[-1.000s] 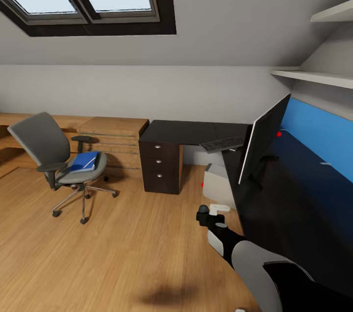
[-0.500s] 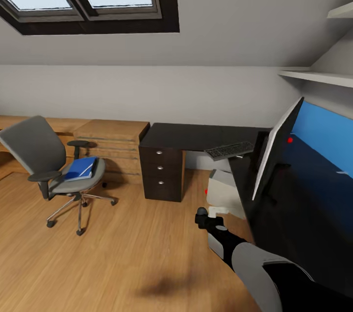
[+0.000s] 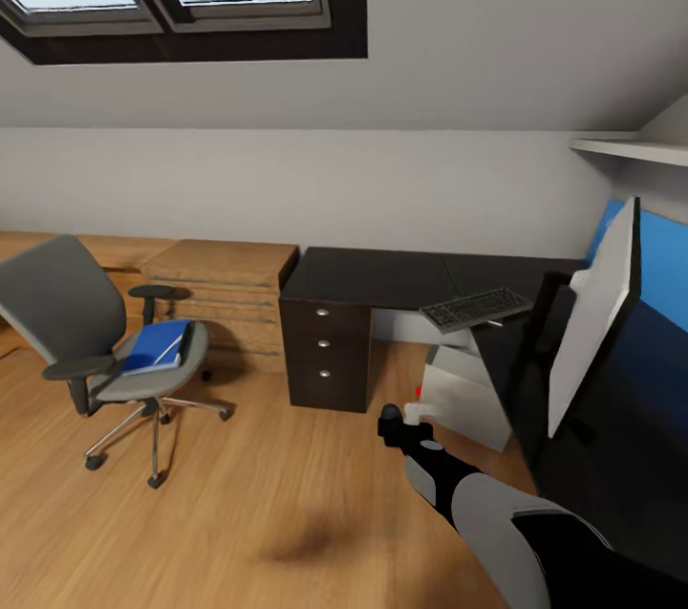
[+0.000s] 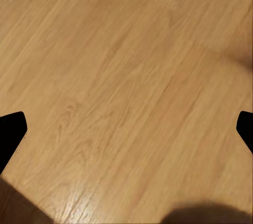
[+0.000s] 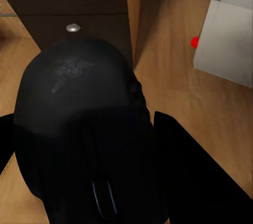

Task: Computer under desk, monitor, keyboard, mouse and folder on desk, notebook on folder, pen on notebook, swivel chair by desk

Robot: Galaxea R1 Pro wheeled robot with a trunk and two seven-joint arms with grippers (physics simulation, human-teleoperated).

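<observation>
Gripping one mouse [image 5: 87, 129] in my right fingers [image 3: 392, 420]; my left fingers [image 4: 13, 132] spread apart over bare floor [image 4: 126, 76]. One keyboard [image 3: 476, 308] overhangs the worktop [image 3: 368, 276] edge; one folder [image 3: 158, 346] lies on one swivel chair [image 3: 96, 341].

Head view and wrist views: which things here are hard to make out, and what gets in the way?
- Monitor, head view: seen from behind at a slant, so its screen is hidden.
- Computer, head view: its upper part sits behind the desk edge.
- Folder, head view: too small to tell whether anything lies on it.
- Mouse, right wrist view: its lower end blends into the dark jaws.
</observation>
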